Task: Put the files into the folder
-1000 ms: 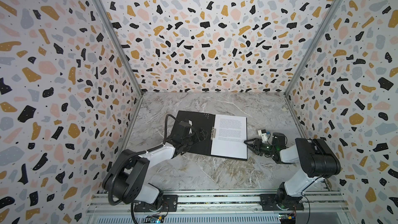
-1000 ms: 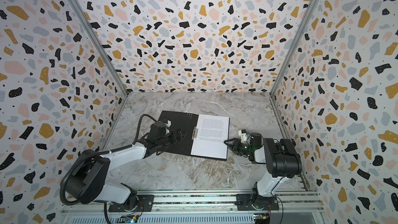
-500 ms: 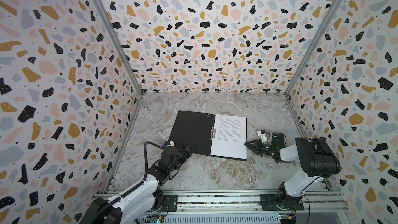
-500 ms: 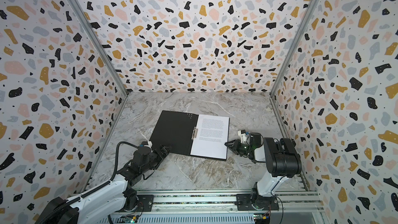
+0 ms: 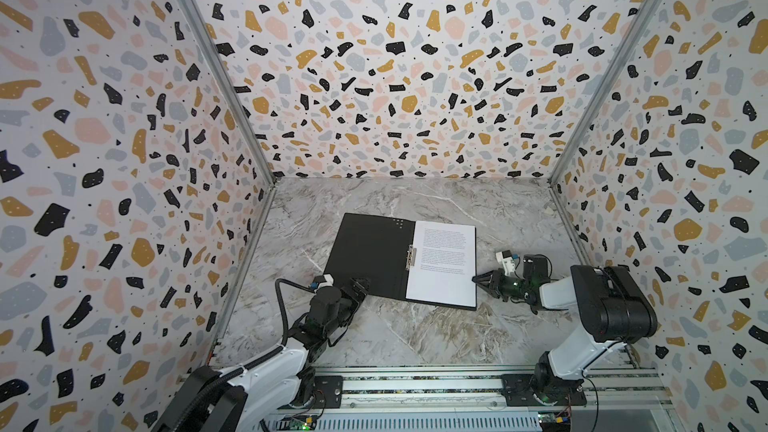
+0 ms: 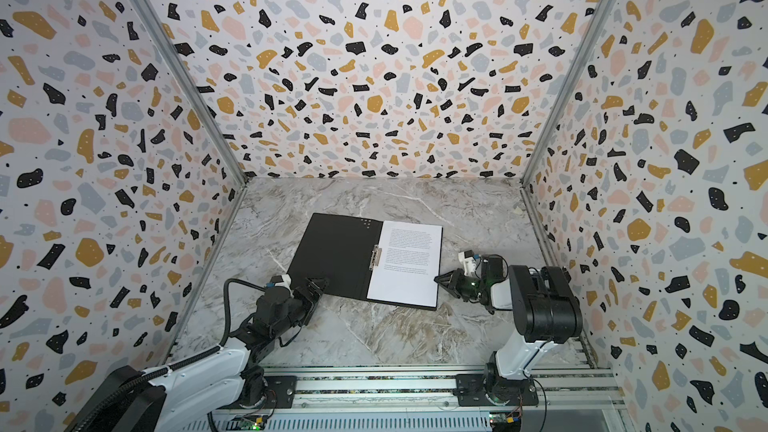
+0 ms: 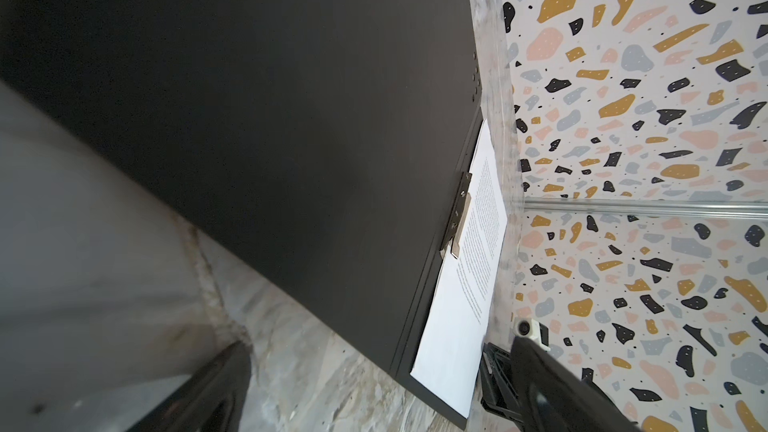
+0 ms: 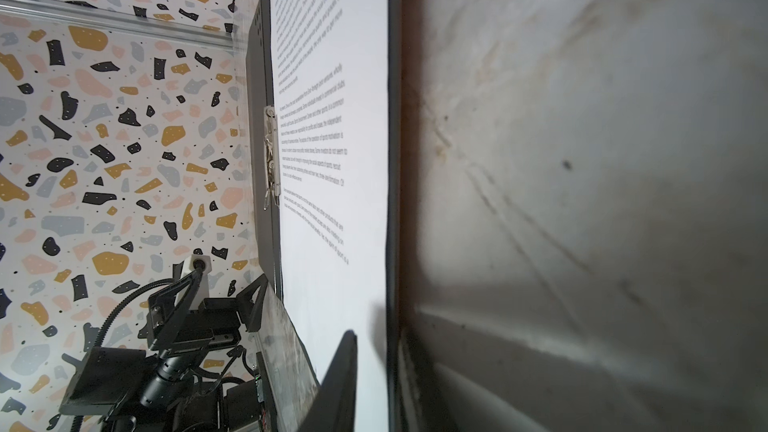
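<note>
The folder [image 5: 370, 255] lies open mid-counter with the text sheet [image 5: 442, 263] on its right half, the left fingers [image 5: 360, 285] spread wide by its near left corner, probably to steady it, while the right fingers [image 5: 486, 280] straddle the sheet's outer edge, pinching or not I cannot tell.

Folder [image 5: 370, 255] open on table [image 5: 415, 334], text sheet [image 5: 442, 284] on its right half

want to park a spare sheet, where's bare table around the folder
Widest bare table lies between the folder and the front rail. A strip runs between folder and back wall. Crowded: the left gripper at the folder's near corner, the right gripper at the sheet's edge.
</note>
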Tool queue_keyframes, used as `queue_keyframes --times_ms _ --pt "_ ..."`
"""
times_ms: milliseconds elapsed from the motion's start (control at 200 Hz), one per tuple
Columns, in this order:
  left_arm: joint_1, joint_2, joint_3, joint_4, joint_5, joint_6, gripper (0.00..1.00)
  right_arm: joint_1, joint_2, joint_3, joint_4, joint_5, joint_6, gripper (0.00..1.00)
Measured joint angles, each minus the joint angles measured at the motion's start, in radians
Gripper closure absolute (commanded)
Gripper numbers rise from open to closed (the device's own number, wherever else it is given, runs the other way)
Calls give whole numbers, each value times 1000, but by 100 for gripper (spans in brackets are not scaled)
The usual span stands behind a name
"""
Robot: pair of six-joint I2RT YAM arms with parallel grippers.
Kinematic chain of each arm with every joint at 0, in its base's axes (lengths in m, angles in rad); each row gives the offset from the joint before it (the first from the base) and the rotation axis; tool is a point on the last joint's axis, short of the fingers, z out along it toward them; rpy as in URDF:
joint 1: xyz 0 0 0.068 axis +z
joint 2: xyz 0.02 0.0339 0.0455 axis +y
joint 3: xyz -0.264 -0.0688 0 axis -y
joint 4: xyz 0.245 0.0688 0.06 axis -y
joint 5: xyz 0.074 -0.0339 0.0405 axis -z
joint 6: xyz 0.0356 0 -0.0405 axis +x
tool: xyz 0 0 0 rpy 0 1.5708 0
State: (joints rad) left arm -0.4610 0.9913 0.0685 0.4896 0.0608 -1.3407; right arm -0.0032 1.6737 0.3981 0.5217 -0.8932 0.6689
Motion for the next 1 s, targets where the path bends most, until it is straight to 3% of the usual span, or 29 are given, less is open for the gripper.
queue_keyframes --times_ms 591,1001 --pt "0 250 -43 397 -18 -139 1 36 -30 27 -80 56 -5 81" --pt "0 299 -57 478 -52 -182 8 57 -38 45 -122 92 -12 85"
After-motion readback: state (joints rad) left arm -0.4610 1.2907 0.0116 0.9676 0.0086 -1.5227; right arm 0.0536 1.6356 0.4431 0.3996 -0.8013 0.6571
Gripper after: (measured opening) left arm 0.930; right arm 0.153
